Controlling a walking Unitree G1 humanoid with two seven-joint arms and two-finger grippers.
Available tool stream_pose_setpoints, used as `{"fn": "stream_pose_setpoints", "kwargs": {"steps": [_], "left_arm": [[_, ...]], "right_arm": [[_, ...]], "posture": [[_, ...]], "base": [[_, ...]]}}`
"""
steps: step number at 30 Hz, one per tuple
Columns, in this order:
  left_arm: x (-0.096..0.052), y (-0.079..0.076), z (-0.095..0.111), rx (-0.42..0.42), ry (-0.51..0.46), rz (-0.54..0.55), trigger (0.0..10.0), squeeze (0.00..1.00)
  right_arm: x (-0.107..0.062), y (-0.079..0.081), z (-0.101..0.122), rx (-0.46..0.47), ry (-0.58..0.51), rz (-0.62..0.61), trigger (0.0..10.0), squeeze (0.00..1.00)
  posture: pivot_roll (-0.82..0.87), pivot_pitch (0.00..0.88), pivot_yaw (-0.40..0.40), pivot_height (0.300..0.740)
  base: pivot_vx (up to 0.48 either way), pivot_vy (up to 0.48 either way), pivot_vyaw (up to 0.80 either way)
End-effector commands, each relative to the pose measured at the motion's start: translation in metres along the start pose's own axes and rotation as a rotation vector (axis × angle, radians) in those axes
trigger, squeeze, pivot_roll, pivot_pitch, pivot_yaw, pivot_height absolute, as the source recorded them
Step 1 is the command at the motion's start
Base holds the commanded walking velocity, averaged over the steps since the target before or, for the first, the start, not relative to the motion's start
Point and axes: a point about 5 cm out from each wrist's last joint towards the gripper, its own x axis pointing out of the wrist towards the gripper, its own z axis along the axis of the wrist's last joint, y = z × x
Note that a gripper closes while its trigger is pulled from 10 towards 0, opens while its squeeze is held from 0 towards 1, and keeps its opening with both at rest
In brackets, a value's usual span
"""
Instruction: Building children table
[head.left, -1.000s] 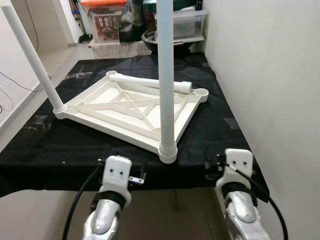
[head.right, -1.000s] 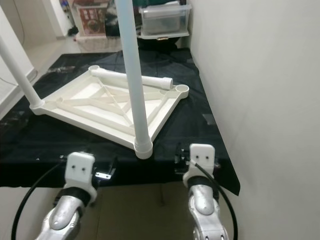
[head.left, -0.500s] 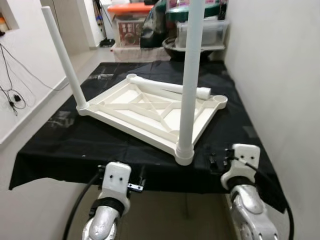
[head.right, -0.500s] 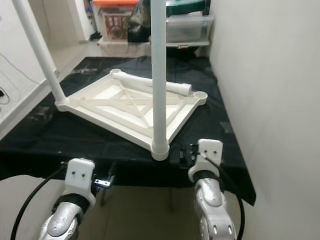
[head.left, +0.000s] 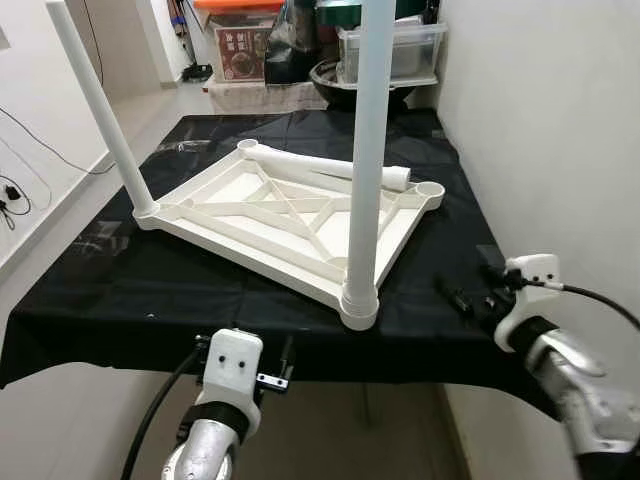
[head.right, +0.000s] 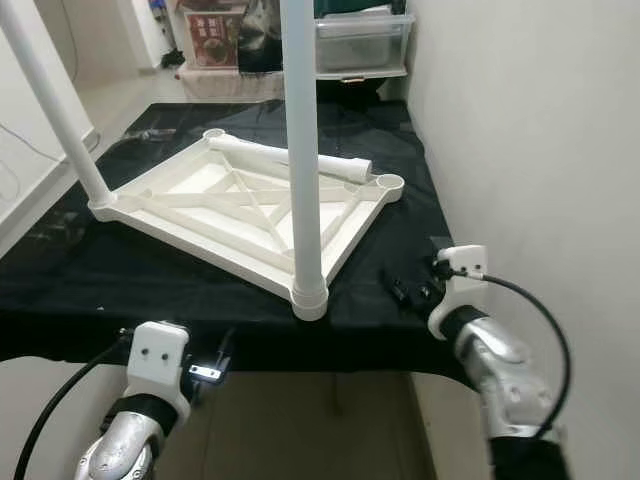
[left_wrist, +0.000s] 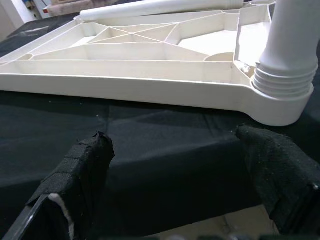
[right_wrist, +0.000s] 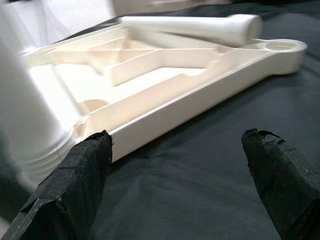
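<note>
your bench is draped in a black cloth and runs along the white wall on the robot's right. on it you have the white children's tabletop lying upside down, its ribbed underside facing up, turned at an angle to the bench edge.

two legs already stand in its corner sockets: the near leg rises straight up from the corner closest to the robot, and the left leg stands in the corner on the robot's left, tilted slightly outward. a loose leg lies flat across the far side of the tabletop, its threaded end resting just beside the empty socket at the right corner.

behind the bench you can see storage boxes and a dark bowl on the floor and shelf.

your right pincer is over the bench's right portion, near the near leg's base and apart from it; in its wrist view the fingers are spread wide with nothing between them, aimed along the tabletop's long edge. your left pincer hangs just above the front bench edge, its fingers also parted and empty, facing the near corner of the tabletop.
</note>
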Motion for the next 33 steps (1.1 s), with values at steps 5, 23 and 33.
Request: {"fn": "stream_pose_setpoints", "kwargs": {"steps": [5, 23, 33], "left_arm": [[-0.006, 0.002, -0.003, -0.005, 0.032, 0.002, 10.0, 0.0], [-0.011, -0.003, -0.002, -0.009, 0.042, -0.015, 10.0, 0.0], [-0.011, -0.004, -0.002, -0.01, 0.047, -0.021, 10.0, 0.0]], "right_arm": [[-0.008, 0.008, 0.007, 0.029, 0.049, 0.346, 10.0, 0.0], [0.045, 0.029, 0.034, -0.024, -0.041, 0.497, 10.0, 0.0], [0.063, 0.037, 0.053, -0.049, -0.119, 0.54, 10.0, 0.0]], "posture": [[0.11, 0.151, 0.012, 0.74], [0.11, 0.137, 0.006, 0.74], [0.11, 0.119, 0.001, 0.74]], "base": [[0.0, 0.0, 0.0], [0.0, 0.0, 0.0], [0.0, 0.0, 0.0]]}}
